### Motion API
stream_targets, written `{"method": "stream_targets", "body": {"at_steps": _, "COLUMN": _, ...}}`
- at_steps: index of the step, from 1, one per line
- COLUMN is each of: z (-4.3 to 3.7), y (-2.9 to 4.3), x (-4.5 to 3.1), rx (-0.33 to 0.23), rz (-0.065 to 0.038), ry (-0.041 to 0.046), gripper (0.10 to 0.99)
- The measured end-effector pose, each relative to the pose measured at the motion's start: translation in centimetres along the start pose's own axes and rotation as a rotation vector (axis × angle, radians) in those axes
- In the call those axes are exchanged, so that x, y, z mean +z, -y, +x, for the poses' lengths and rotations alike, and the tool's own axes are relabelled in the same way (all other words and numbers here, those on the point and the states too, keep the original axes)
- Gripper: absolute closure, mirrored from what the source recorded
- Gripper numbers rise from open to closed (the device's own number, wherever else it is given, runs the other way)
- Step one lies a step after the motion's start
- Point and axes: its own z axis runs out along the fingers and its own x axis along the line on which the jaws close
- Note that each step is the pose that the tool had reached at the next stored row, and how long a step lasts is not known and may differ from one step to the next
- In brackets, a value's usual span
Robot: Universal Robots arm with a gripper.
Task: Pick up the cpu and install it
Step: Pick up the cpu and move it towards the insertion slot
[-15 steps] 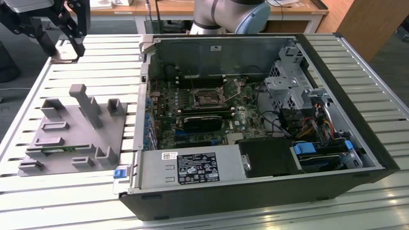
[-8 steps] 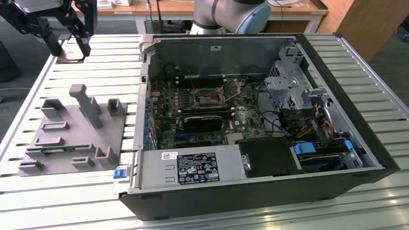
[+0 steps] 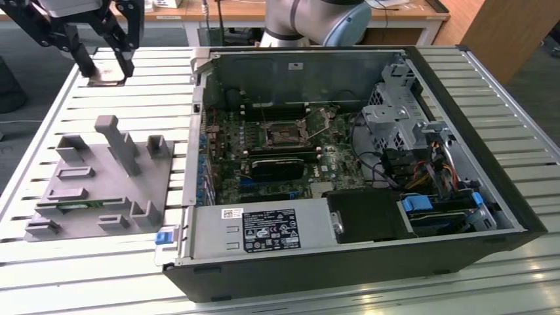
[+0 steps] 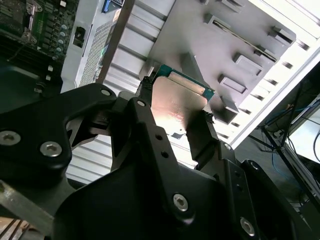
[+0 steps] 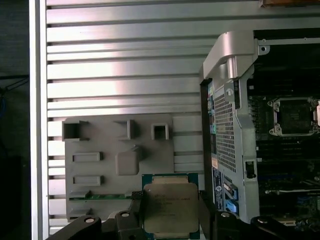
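Your gripper [image 3: 107, 65] is clamped on the cpu [image 5: 170, 207] by two opposite edges, holding it above the slatted metal table [image 5: 125, 60], near the grey parts tray [image 5: 120, 145]. With so thin a grip, the chip could slip, tilt, or clip the open computer case [image 3: 350, 269] wall short of the empty socket [image 5: 292, 115]. A wooden desk [image 3: 236, 10] stands behind.
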Motion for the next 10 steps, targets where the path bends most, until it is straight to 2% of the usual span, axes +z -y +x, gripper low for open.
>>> {"method": "stream_targets", "body": {"at_steps": 10, "z": -1.13, "y": -0.06, "x": 0.0, "rx": 0.0, "rz": 0.0, "ry": 0.0, "gripper": 0.561}}
